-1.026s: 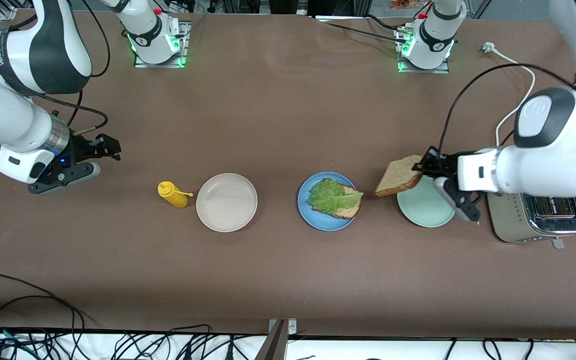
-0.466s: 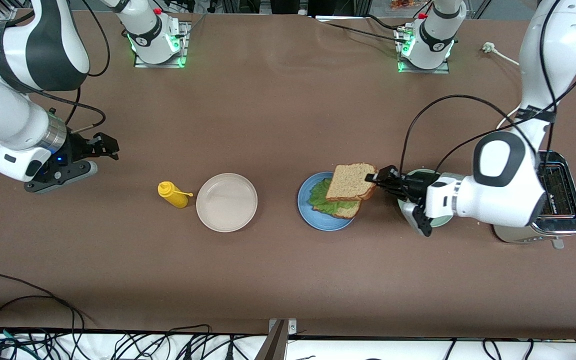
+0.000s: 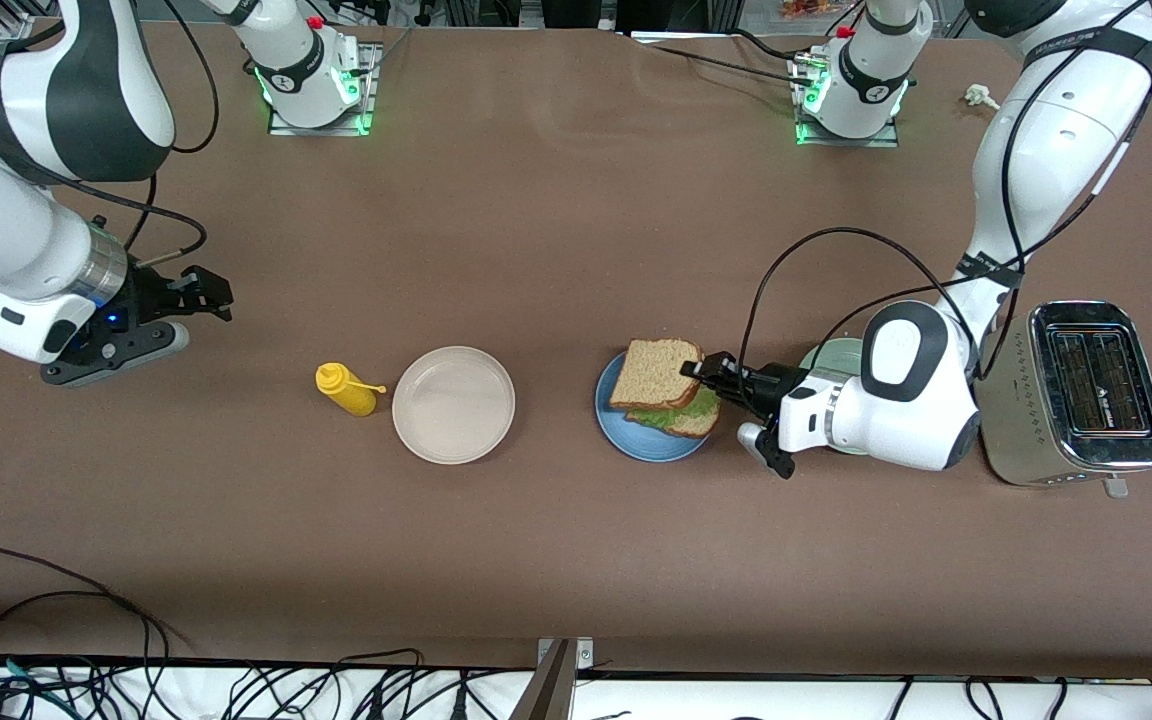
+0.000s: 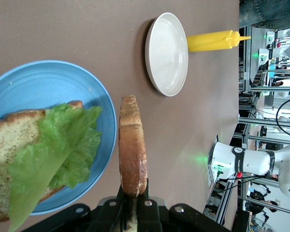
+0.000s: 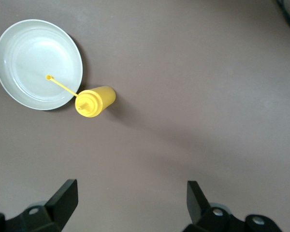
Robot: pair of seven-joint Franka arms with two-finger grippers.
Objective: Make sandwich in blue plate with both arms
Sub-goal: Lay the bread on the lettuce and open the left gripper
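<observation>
We see the right tool (image 3: 208, 296) waiting over bare desk (image 3: 556, 230) with its fingers spread wide and nothing in them. The left tool (image 3: 704, 370) is clamped on the upper bread slice (image 3: 652, 373), over the lettuce (image 3: 698, 405) and the lower slice (image 3: 681, 423) on the blue plate (image 3: 636, 440); contact seems likely, though unclear.

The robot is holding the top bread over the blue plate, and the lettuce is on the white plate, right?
Not quite. The lettuce lies on the lower bread slice in the blue plate, as the left wrist view shows. The left gripper does hold the top bread over that plate.
</observation>
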